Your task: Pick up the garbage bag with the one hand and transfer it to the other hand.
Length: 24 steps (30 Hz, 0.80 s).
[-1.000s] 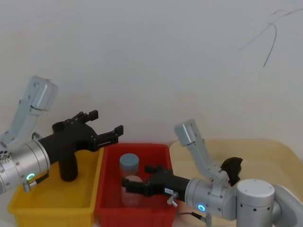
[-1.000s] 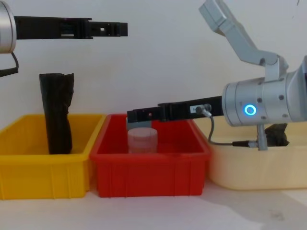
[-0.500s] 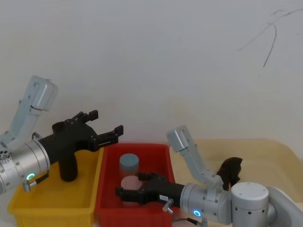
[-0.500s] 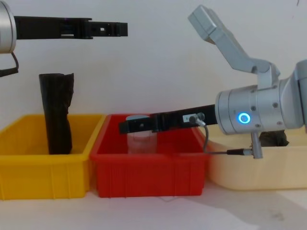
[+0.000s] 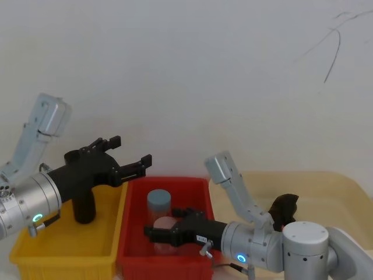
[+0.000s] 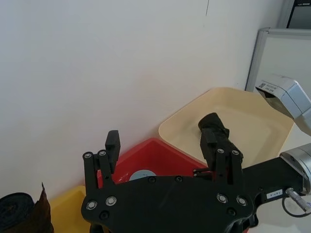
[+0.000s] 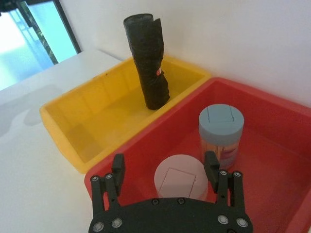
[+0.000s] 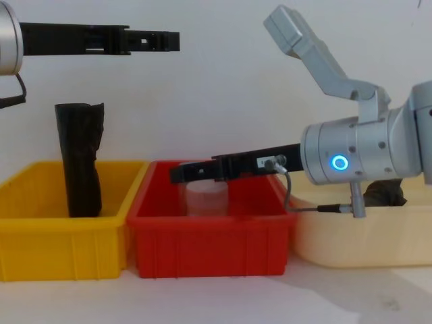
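The garbage bag [image 5: 84,205] [image 8: 81,162] [image 7: 151,73] is a black glossy roll with a small red spot. It stands upright in the yellow bin [image 5: 58,252] [image 8: 54,236]. My left gripper [image 5: 133,153] [image 8: 158,40] [image 6: 160,141], on the green-ringed arm, hovers open and empty. It is well above the bag's top and off to its right. My right gripper [image 5: 163,224] [image 7: 164,162] [image 8: 177,174], on the blue-ringed arm, is open low over the red bin [image 5: 137,248]. It sits just above a pink-lidded jar [image 7: 175,178], far from the bag.
The red bin [image 8: 202,236] also holds a blue-lidded jar [image 5: 158,201] [image 7: 221,127]. A beige tray [image 5: 338,186] [image 8: 358,246] on the right holds another crumpled black roll [image 5: 284,207] [image 6: 214,125]. A white wall stands close behind the bins.
My right gripper has dropped and reached leftward over the red bin's jars, then risen slightly. The left arm and the bag have not moved.
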Each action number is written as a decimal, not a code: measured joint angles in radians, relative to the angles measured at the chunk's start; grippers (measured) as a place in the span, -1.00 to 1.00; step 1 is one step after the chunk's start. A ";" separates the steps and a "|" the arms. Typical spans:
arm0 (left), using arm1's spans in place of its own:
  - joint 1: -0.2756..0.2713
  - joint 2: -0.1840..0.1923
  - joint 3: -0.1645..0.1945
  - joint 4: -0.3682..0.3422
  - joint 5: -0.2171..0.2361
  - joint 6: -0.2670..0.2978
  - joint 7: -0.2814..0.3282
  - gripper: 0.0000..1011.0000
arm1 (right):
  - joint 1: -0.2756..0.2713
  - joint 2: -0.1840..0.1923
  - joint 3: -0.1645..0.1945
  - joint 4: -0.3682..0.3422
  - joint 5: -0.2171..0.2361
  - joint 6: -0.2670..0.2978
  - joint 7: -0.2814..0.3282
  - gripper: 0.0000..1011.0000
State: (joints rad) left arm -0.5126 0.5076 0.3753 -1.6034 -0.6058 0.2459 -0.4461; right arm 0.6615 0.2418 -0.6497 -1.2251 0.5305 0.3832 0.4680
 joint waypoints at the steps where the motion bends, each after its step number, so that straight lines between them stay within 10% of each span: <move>1: 0.000 0.000 0.000 0.000 0.000 0.000 0.000 0.98 | 0.000 0.000 0.000 0.000 0.000 0.000 0.000 0.98; 24: 0.000 0.000 0.000 0.000 0.000 0.000 0.000 0.98 | -0.002 0.004 0.009 -0.017 -0.016 -0.015 -0.002 0.98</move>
State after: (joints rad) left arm -0.5126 0.5075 0.3753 -1.6034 -0.6058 0.2459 -0.4461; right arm 0.6590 0.2458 -0.6408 -1.2423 0.5149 0.3678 0.4660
